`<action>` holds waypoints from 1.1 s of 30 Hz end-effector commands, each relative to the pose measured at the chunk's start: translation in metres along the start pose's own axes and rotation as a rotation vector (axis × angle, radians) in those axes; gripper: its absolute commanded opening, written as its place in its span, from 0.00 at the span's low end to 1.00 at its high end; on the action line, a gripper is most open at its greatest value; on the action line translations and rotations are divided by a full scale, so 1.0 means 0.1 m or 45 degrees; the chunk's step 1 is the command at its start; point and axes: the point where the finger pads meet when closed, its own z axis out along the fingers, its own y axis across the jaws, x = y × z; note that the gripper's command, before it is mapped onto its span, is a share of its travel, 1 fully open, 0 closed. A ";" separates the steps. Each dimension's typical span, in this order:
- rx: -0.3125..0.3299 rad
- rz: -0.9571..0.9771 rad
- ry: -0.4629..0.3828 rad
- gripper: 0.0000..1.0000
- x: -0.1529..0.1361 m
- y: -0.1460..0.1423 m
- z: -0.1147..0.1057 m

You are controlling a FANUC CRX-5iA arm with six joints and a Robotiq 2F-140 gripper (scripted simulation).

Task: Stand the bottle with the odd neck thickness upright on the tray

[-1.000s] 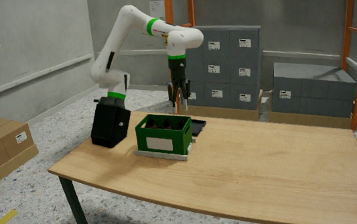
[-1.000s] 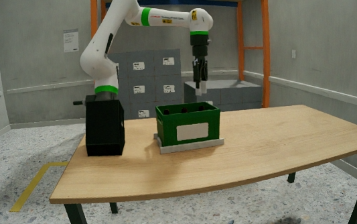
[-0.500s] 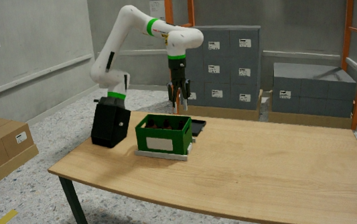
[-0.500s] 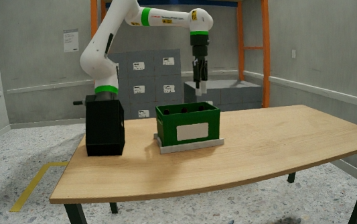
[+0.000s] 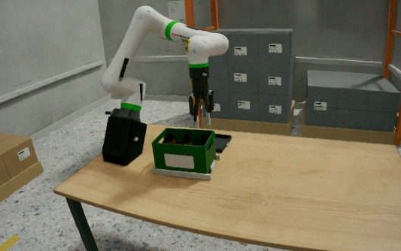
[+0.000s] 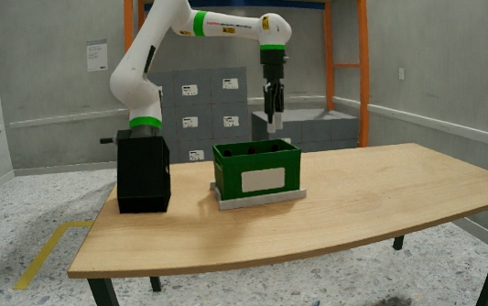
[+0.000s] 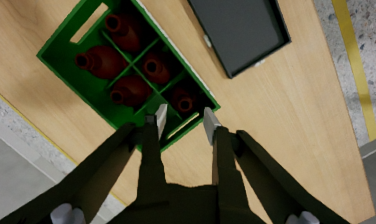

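The green crate (image 5: 203, 159) (image 6: 229, 180) (image 7: 54, 55) stands on the table. In the wrist view it holds five upright dark red bottles: one (image 7: 126, 37) at the top, one (image 7: 105, 62) at the left, one (image 7: 158, 71) in the middle, one (image 7: 134, 91) below it and one (image 7: 181, 99) at the lower right. The sixth compartment, at the lower end, holds no bottle. Neck differences are too small to tell. The dark tray (image 5: 223, 143) (image 7: 241, 35) bears nothing in the wrist view. My gripper (image 5: 202, 121) (image 6: 275, 127) (image 7: 185, 114) is partly open and empty, pointing down above crate height, near the crate's lower end in the wrist view.
Low pale strips (image 5: 180, 173) (image 6: 263, 200) run along the crate's base. Small pale pieces sit at the tray's edges. The robot's black base (image 5: 124, 139) (image 6: 143, 176) stands left of the crate in the top and exterior views. The crate hides the tray in the exterior view.
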 end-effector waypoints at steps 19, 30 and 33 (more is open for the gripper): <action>0.000 0.000 -0.002 0.44 -0.01 0.00 0.23; 0.000 0.000 -0.002 0.44 -0.01 0.00 0.32; 0.000 0.000 -0.002 0.44 -0.01 0.00 0.33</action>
